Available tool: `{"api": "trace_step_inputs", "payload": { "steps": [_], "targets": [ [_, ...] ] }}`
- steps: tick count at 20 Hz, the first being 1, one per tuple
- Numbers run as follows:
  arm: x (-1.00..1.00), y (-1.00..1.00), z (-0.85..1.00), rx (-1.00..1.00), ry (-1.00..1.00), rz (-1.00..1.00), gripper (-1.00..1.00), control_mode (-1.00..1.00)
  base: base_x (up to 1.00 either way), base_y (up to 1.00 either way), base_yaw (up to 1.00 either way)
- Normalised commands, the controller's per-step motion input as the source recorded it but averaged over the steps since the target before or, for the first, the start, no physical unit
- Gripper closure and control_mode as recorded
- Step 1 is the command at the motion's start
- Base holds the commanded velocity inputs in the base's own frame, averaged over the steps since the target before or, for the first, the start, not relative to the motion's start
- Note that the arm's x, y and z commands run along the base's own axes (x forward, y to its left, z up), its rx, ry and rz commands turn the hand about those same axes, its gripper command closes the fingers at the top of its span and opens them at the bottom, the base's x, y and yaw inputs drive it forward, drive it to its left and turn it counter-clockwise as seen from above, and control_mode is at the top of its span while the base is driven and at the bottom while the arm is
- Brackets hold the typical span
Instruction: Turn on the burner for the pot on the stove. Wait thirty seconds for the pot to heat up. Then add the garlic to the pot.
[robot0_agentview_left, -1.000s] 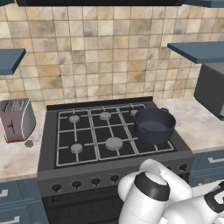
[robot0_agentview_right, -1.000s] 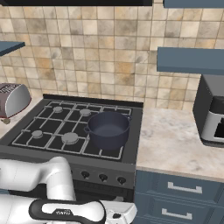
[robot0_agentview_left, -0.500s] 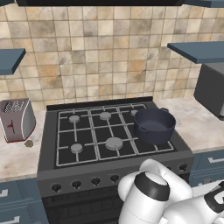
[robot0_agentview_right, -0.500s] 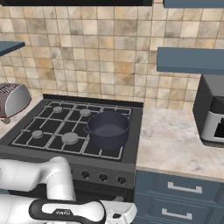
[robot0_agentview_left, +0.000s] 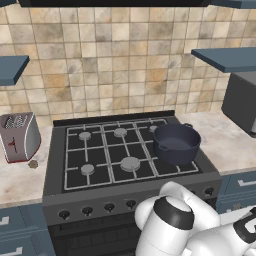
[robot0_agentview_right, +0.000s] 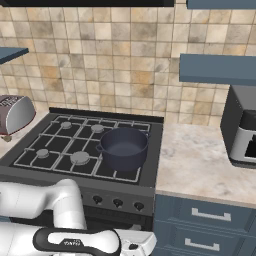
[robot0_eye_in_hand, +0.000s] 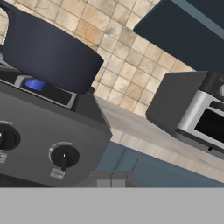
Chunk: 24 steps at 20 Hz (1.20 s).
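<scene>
Right now my claw is closed on nothing, held low in front of the stove (robot0_agentview_left: 130, 172), level with the knob row. In the hand view the nearest knob (robot0_eye_in_hand: 64, 156) sits just ahead of me, with a second knob (robot0_eye_in_hand: 8, 138) further along the panel. Above it, under the pot (robot0_eye_in_hand: 48, 50), there is a blue glow (robot0_eye_in_hand: 35, 84) at the burner, so I judge the flame is lit and the step in hand is the wait. Doing that well means holding off the knobs, not bumping the panel, and letting the heat build before I go for anything.

My arm is folded tight: in the base views the elbow bulks up close before the stove front, and the forearm runs down and across below the table edge, with the hand tipped up toward the pot.

Further back, the pot (robot0_agentview_left: 176, 143) stands on the front right burner. The garlic (robot0_agentview_left: 33, 163) lies on the table (robot0_agentview_left: 20, 182) left of the stove, just beside the toaster (robot0_agentview_left: 19, 137), well apart from the pot. Reaching it should call for unfolding upward and swinging left over the grates.
</scene>
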Motion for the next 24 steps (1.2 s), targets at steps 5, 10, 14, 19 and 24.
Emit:
{"api": "trace_step_inputs", "payload": {
  "steps": [5, 10, 14, 19, 24],
  "targets": [
    [0.0, 0.0, 0.0, 0.0, 0.0, 0.0, 1.0, -1.0, 0.0, 0.0, 0.0],
    [0.0, 0.0, 0.0, 0.0, 0.0, 0.0, 1.0, -1.0, 0.0, 0.0, 0.0],
    [0.0, 0.0, 0.0, 0.0, 0.0, 0.0, 1.0, -1.0, 0.0, 0.0, 0.0],
    [0.0, 0.0, 0.0, 0.0, 0.0, 0.0, 1.0, -1.0, 0.0, 0.0, 0.0],
    [0.0, 0.0, 0.0, 0.0, 0.0, 0.0, 1.0, -1.0, 0.0, 0.0, 0.0]
  ]
}}
